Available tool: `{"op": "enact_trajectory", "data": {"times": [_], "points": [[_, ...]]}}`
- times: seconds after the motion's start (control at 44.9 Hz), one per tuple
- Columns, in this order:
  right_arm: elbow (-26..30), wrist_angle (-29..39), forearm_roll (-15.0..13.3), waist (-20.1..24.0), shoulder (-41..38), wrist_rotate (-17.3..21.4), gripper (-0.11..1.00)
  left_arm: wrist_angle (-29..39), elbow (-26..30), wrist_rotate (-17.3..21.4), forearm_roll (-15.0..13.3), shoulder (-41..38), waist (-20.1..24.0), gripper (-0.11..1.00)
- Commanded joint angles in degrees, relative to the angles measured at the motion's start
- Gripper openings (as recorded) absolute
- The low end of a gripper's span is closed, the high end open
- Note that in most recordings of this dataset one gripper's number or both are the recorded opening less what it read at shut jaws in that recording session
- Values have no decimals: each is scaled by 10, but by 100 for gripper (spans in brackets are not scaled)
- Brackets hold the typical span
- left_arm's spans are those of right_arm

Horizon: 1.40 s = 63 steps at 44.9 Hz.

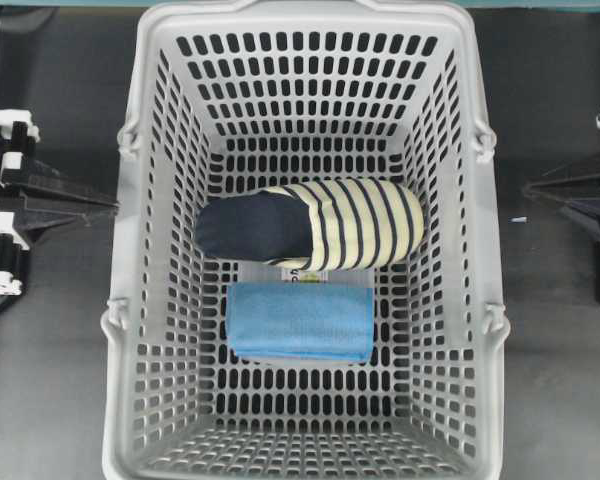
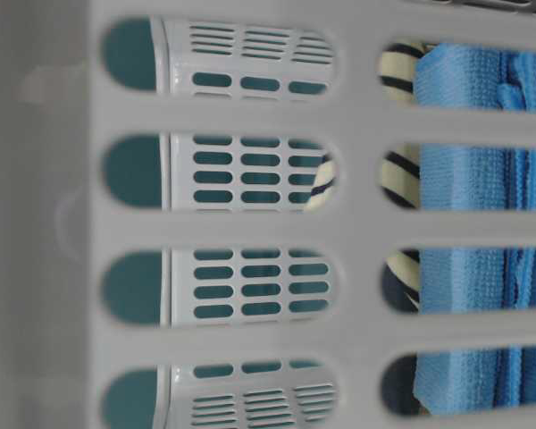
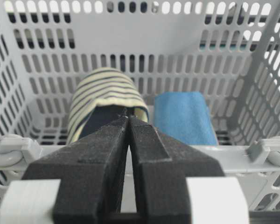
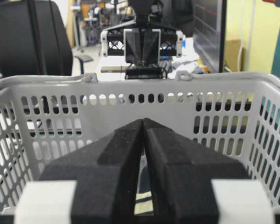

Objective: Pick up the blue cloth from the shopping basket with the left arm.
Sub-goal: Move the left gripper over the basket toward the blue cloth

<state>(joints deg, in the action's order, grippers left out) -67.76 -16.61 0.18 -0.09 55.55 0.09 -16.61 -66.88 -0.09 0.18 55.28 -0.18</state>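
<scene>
The blue cloth [image 1: 300, 321] lies folded on the basket [image 1: 140, 250] floor, at 6 o'clock from the slipper [image 1: 310, 226]. The left hand [image 3: 129, 122], pressed together outside the rim, should spread, clear the rim, then pinch the cloth's edge away from the slipper.

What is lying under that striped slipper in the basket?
A clear labelled box peeks out beneath the slipper, beside the blue cloth. The rest of it is covered.

A navy and cream-striped slipper [image 1: 310, 227] lies on top of a clear labelled box [image 1: 298, 272].
</scene>
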Motion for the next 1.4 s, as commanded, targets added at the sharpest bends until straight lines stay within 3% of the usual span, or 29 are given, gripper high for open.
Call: {"op": "enact_trajectory", "data": {"times": [0.0,0.156,0.289,0.401,0.512,0.579,0.824,0.868,1.024,1.113,1.247,1.381], "points": [[12,-5,1,0,-6,3,1,20,36,-11,23,4,-11,6],[17,13,7,0,-8,10,0,132,109,-25,23,-8,-20,0],[45,89,7,1,-25,15,1,255,187,-25,24,-49,-31,0],[65,135,7,1,-38,16,1,302,237,-24,23,-91,-42,0],[75,130,7,8,-45,16,4,330,284,-19,23,-143,-53,0],[76,128,7,11,-47,17,13,352,314,-19,24,-176,-56,0],[79,134,9,16,-62,33,79,460,414,-21,24,-288,-62,0],[79,134,9,16,-64,35,82,475,432,-22,24,-307,-64,0],[80,132,9,16,-67,37,79,523,491,-22,24,-377,-74,2],[80,131,9,16,-67,36,79,561,526,-25,24,-418,-77,16],[78,129,9,16,-65,35,79,608,576,-27,24,-472,-91,57],[78,128,8,17,-65,33,79,628,613,-46,24,-526,-100,87]]}}
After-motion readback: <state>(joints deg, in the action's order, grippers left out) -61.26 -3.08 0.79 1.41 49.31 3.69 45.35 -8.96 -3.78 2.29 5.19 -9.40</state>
